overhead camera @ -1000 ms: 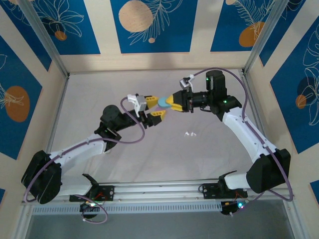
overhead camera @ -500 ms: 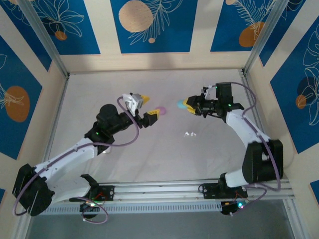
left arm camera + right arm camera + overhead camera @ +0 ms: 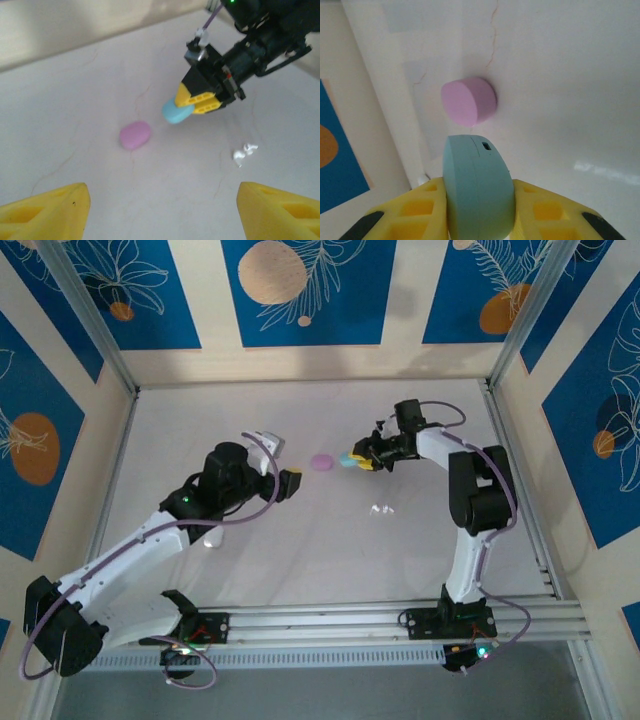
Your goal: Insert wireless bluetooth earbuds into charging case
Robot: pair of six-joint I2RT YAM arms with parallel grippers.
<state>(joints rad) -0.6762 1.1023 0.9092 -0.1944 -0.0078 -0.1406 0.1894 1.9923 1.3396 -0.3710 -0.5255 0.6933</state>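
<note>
Pale surface point(image 3: 300, 560) – thin hairline cracks point(image 3: 142, 95) wander across it. Behind it, blue wall panels point(image 3: 300, 290) with white leaf outlines and orange discs – metal posts point(image 3: 95, 330) at the corners, a ribbed rail point(image 3: 320, 620) along the near edge.

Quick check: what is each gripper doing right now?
Left gripper: open, holding nothing.
Right gripper: closed on the teal case.

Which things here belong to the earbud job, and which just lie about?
Job: teal case in the right gripper; white earbuds and pink case, loose on the table.
Background only: blue patterned wall panels; metal base rail.
</note>
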